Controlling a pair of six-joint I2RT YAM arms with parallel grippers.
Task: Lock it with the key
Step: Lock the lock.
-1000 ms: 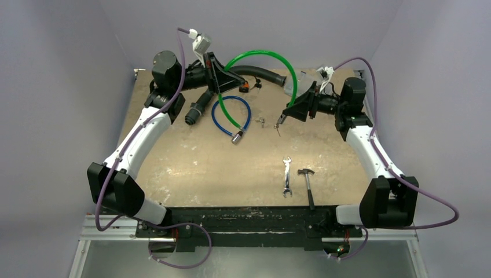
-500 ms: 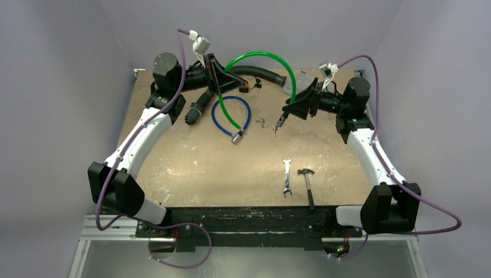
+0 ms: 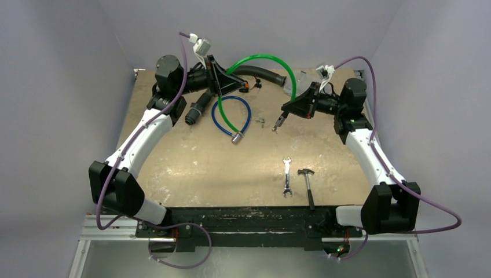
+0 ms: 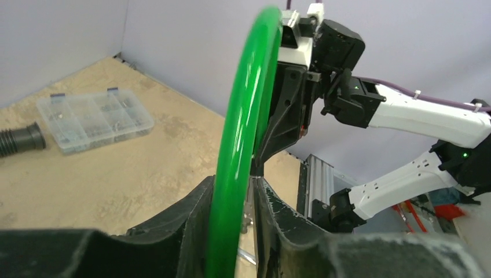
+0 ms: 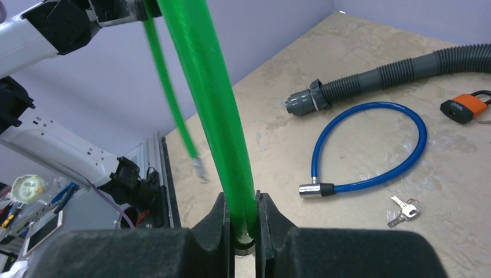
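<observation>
Green lock (image 3: pixel 263 55) hangs as an arch across the upper middle of the overhead view, held off the bench (image 3: pixel 202 162) by both arms. The left end effector (image 3: pixel 242 84) is loosening its fingers around the cable partway along. From there a free stretch drops down across the blue lock (image 3: pixel 231 97). The right end effector (image 3: pixel 284 106) is pressed onto the cable's other end; its wrist view shows the tip seated between the fingers.

Over the last second the right end effector has hardly moved in the overhead frame. It is still at the arch's right foot, and the arch is about as wide as before. The left end effector has hardly shifted. The held end now sits just right of the key (image 3: pixel 262 122), which lies flat on the bench between the blue lock and the right end effector, apart from both.

This reads as the right arm taking hold of its cable end. The ends are not joined and the key is untouched, so locking has not begun. Both end effectors are occupied with the cable, so one will probably have to let go before the key can be lifted. Releasing could let the springy cable swing and knock the key.
</observation>
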